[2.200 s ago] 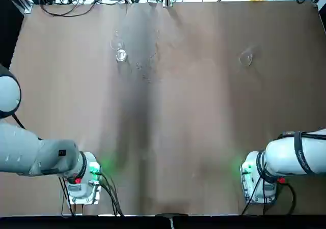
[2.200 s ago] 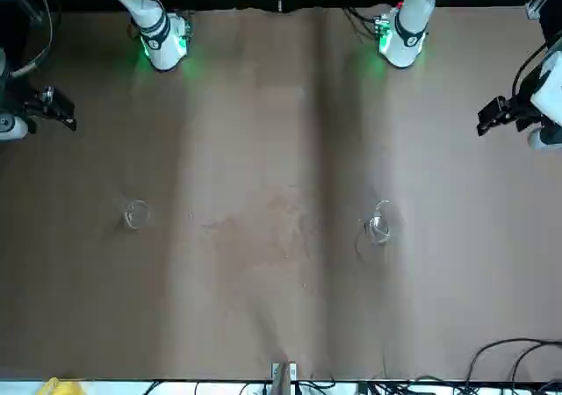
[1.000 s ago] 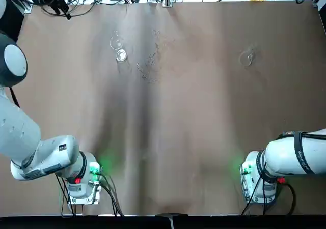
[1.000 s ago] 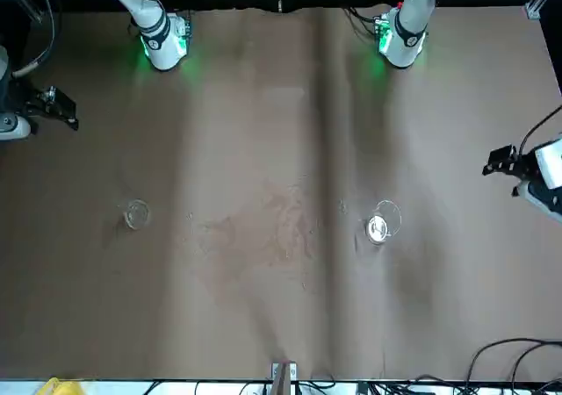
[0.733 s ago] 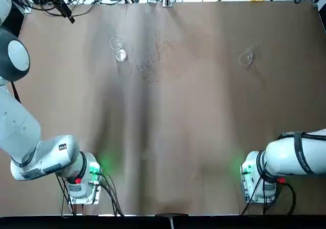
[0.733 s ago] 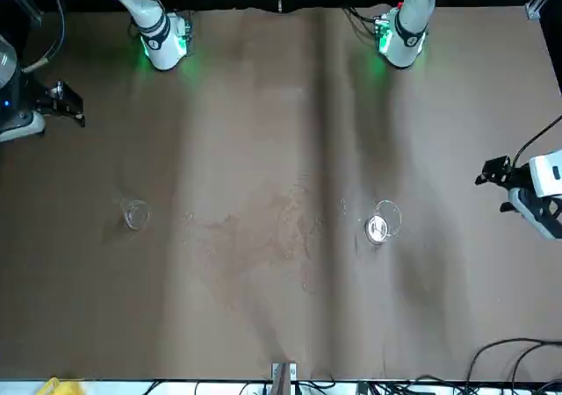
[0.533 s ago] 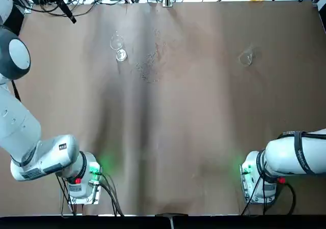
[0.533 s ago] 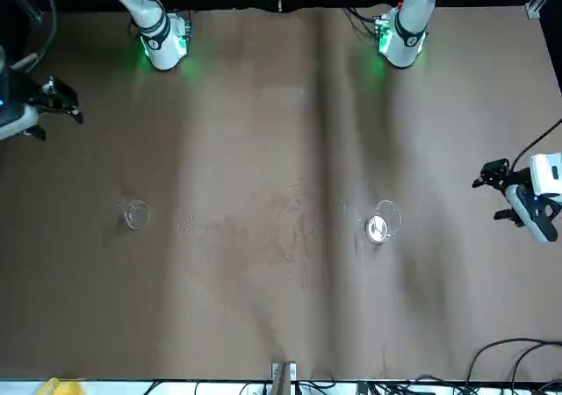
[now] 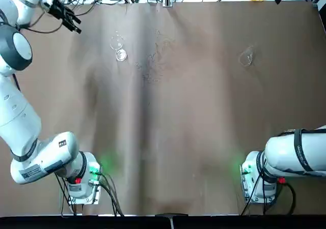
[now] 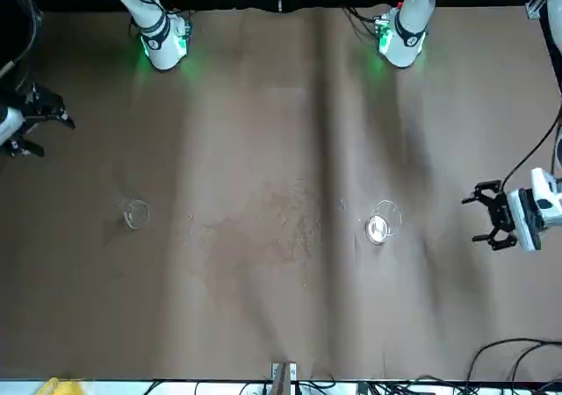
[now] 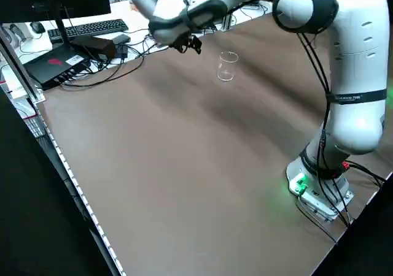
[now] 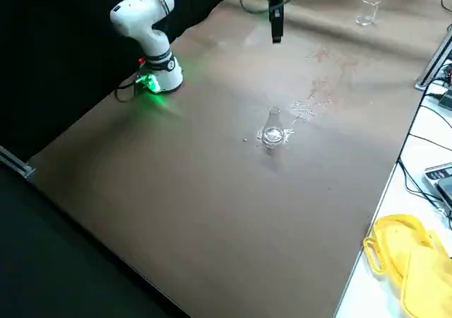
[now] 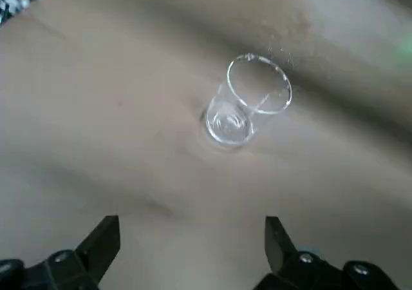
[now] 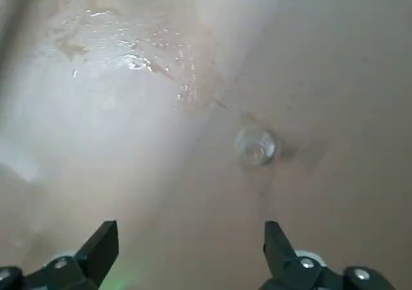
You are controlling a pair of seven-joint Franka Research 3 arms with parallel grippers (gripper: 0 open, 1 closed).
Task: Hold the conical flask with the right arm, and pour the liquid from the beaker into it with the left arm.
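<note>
**Approaching Both Vessels, Nothing Yet Gripped**

Starting from the robot's side of the brown table (image 9: 168, 137), the two arm bases sit at the near edge, and the near and middle stretch between them carries nothing.

Farther out, both task vessels stand upright and well apart. The small clear glass conical flask with a wide base and narrow neck (image 9: 246, 59) stands on the robot's right. The small clear straight-walled glass beaker with a wide mouth (image 9: 120, 53) stands on the robot's left, toward the far edge. A patch of wet specks (image 9: 151, 63) lies just beside the beaker, toward the table's middle.

Farthest out, the left gripper (image 10: 485, 215) hangs beyond the beaker on its outer side, near but apart from it, with both fingers spread wide and nothing between them. The right gripper (image 14: 187, 251) hangs high above the flask's area, its jaws likewise fully spread and empty.

Step in hand, as judged: the approach phase; neither vessel is held and no pouring has begun.

Next move, as judged:
1. Lower the right gripper to straddle the flask and close to steady it.
2. Bring the left gripper level with the beaker wall before closing. Thin glass calls for a centred, gentle grip.
</note>
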